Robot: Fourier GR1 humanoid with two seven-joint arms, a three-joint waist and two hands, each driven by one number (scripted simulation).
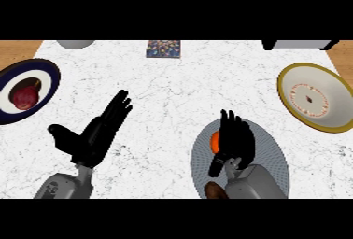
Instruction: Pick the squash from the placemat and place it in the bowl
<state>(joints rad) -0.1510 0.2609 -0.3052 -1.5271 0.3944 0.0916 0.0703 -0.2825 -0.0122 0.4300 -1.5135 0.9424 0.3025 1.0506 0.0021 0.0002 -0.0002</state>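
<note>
**Head view: right hand lies over the squash on the placemat**

Head view looks steeply down on a white marbled counter (179,88). At the lower right of the frame lies a round grey placemat (272,151). On it, only a small orange patch of the squash (215,140) shows, peeking out at the left edge of the right hand (236,137); its shape is mostly hidden, so little more than its bright orange colour can be told. A dark brown-red thing (215,190) sits at the lower edge of the placemat, beside the right forearm; what it is cannot be told.

The right hand comes up from the lower edge on its grey forearm and lies over the squash, its black fingers (229,119) pointing toward the top of the frame. Whether those fingers are curled round the squash or merely resting above it cannot be told from here.

The left hand (93,135) shows at the lower left, resting above the counter with its fingers straight and released, slanting toward the upper right, thumb spread to the left, holding nothing.

The bowl (318,97), cream with a yellow rim, stands at the right edge of the frame, well apart from the placemat. At the left edge, a dark blue and white plate (43,74) carries a red round item (26,97).
</note>
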